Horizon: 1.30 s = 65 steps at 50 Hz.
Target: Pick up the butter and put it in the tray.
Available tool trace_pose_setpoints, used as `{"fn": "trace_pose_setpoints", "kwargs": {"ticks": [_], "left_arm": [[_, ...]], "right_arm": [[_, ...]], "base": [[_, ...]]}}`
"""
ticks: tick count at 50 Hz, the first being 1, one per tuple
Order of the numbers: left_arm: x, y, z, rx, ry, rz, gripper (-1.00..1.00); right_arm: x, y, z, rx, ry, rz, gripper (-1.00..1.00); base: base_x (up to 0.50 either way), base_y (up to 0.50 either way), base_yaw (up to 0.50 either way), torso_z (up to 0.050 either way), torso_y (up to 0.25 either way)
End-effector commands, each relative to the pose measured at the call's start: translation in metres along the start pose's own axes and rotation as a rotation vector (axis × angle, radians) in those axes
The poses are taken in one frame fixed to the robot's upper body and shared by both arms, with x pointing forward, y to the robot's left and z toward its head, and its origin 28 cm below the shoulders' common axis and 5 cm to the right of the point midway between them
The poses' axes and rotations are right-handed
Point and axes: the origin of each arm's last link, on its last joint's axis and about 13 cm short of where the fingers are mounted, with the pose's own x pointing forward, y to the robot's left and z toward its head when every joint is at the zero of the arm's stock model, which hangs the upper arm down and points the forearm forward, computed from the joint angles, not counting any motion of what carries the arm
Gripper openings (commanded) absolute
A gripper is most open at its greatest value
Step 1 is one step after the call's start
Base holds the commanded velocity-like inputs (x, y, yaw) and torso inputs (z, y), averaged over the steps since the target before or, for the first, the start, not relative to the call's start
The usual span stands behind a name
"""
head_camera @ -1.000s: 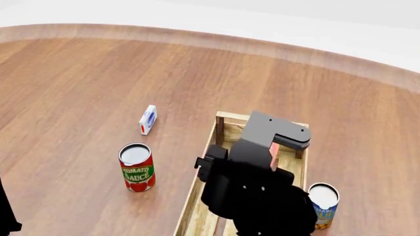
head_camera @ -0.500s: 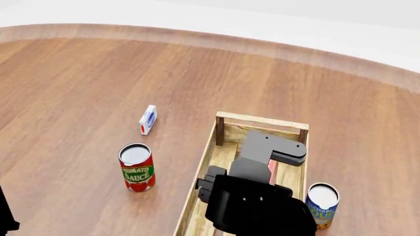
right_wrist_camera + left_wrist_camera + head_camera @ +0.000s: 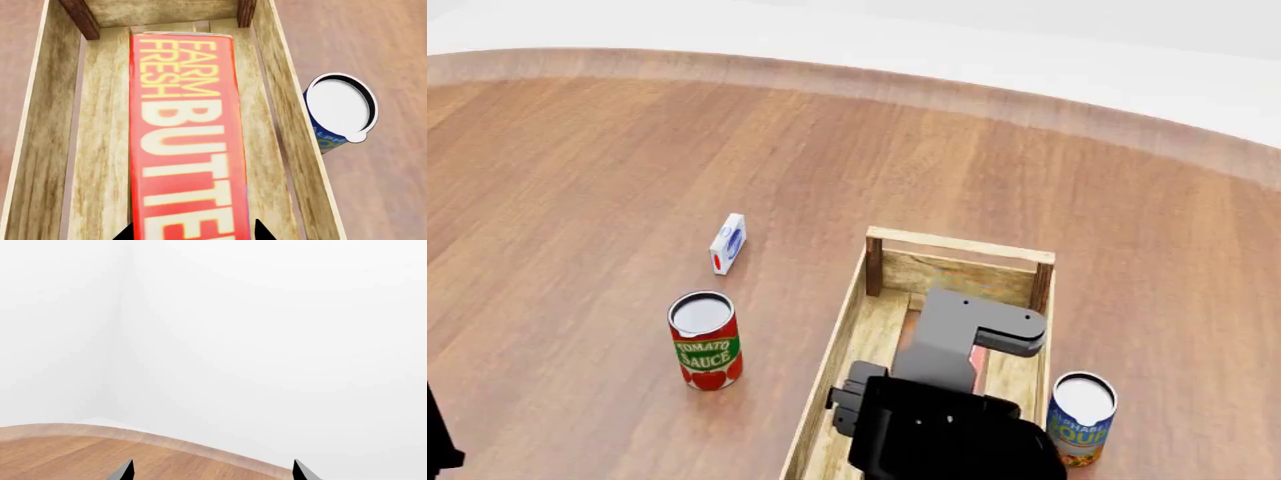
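The butter (image 3: 187,125) is a red carton with yellow "FARM FRESH BUTTER" lettering. It lies lengthwise inside the tray (image 3: 40,125), its far end close to the tray's end wall. My right gripper (image 3: 193,232) is shut on the butter's near end, one fingertip on each side. In the head view the gripper (image 3: 977,345) is low inside the light-wood tray (image 3: 961,245) and only a red sliver of the butter (image 3: 978,358) shows under it. My left gripper (image 3: 212,471) is open and empty, pointing at a white wall.
A tomato sauce can (image 3: 705,340) stands left of the tray. A small white carton (image 3: 729,243) lies farther back on the left. A blue can (image 3: 1081,418) stands against the tray's right side and also shows in the right wrist view (image 3: 340,112).
My right gripper has moved down and back toward me with the butter, from above the tray's far end to low inside the tray. The left arm has not moved.
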Motion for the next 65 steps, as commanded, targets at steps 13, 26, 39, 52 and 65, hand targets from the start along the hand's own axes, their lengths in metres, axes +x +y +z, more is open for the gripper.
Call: {"fn": "trace_pose_setpoints", "kwargs": {"ticks": [13, 26, 39, 52, 65], "left_arm": [[0.000, 0.000, 0.001, 0.000, -0.002, 0.001, 1.00], [0.000, 0.001, 0.001, -0.001, -0.003, 0.003, 1.00], [0.000, 0.001, 0.001, 0.000, -0.002, 0.003, 1.00], [0.001, 0.001, 0.002, -0.004, -0.002, 0.002, 1.00], [0.000, 0.001, 0.001, -0.003, -0.001, 0.001, 1.00]], "right_arm": [[0.006, 0.003, -0.002, -0.048, -0.039, 0.000, -1.00], [0.009, 0.002, -0.006, -0.051, -0.025, 0.008, -1.00], [0.010, 0.002, -0.006, -0.056, -0.022, 0.005, -1.00], [0.010, 0.003, -0.005, -0.081, -0.022, 0.016, 1.00], [0.006, 0.002, -0.005, -0.095, -0.030, 0.040, 1.00]], "base": [[0.00, 0.00, 0.00, 0.001, 0.001], [0.00, 0.00, 0.00, 0.000, 0.001], [0.00, 0.00, 0.00, 0.001, 0.002], [0.00, 0.00, 0.00, 0.000, 0.001], [0.00, 0.00, 0.00, 0.000, 0.000]]}}
